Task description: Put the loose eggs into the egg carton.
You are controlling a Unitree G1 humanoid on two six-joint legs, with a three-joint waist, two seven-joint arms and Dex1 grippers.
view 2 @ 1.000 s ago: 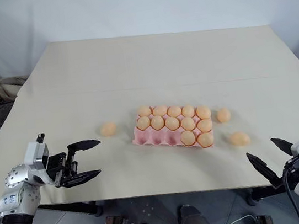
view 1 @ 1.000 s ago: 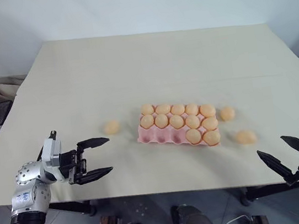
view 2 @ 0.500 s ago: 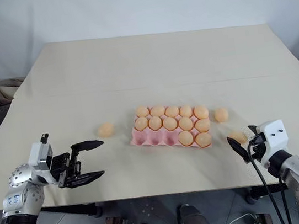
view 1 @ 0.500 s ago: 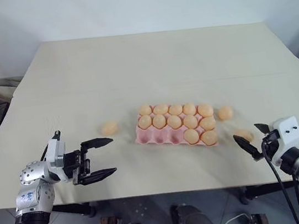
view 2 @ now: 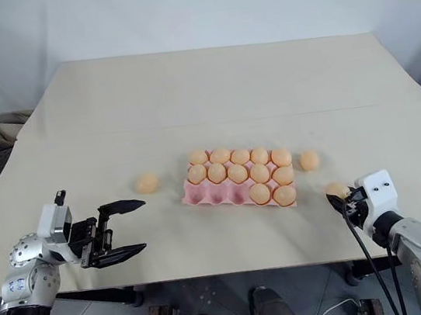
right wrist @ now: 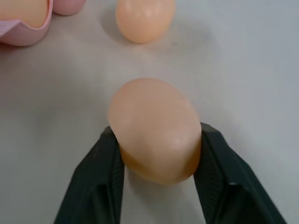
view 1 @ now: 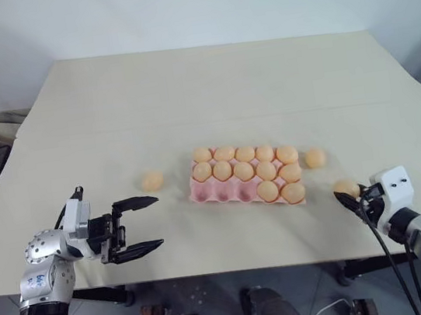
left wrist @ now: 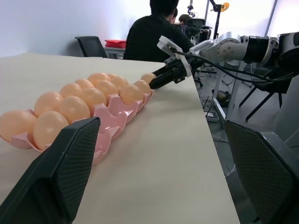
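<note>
Your right tool point(right wrist: 156, 154) pinches an egg point(right wrist: 156, 128) on the bench point(view 1: 186, 98), right of the carton point(view 1: 246, 177). A second egg point(view 1: 315, 158) lies just beyond it, near the carton's right end; a third point(view 1: 152, 182) sits left of the carton. Your left tool point(view 1: 138, 226) hovers spread near the bench's front edge.

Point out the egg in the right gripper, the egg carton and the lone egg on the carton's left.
Gripped egg point(right wrist: 156, 128): right wrist view, its middle.
Egg carton point(view 1: 214, 196): left eye view, near pink rim.
Lone egg point(view 1: 152, 181): left eye view, its middle.
</note>
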